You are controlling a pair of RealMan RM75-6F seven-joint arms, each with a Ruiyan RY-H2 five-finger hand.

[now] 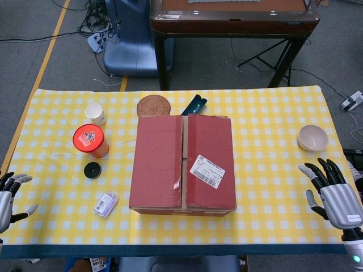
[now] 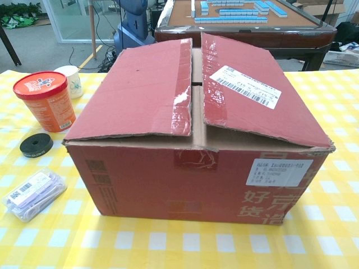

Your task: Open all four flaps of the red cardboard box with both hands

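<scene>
The red cardboard box (image 1: 182, 163) sits in the middle of the yellow checked table (image 1: 266, 136). Its two long top flaps lie down, meeting along a centre seam. In the chest view the box (image 2: 196, 134) fills the frame, and both flaps stand slightly raised at the seam, with a white shipping label on the right one. My left hand (image 1: 10, 198) hovers at the table's front left edge, fingers spread, holding nothing. At the front right edge my right hand (image 1: 333, 191) is also spread and empty. Both hands are well clear of the box. Neither hand shows in the chest view.
Left of the box stand an orange lidded tub (image 1: 91, 140), a white paper cup (image 1: 95, 113), a black disc (image 1: 92, 169) and a small clear packet (image 1: 106, 204). Behind the box lie a woven coaster (image 1: 153, 106) and a dark blue object (image 1: 194, 105). A beige bowl (image 1: 312, 137) is at the right.
</scene>
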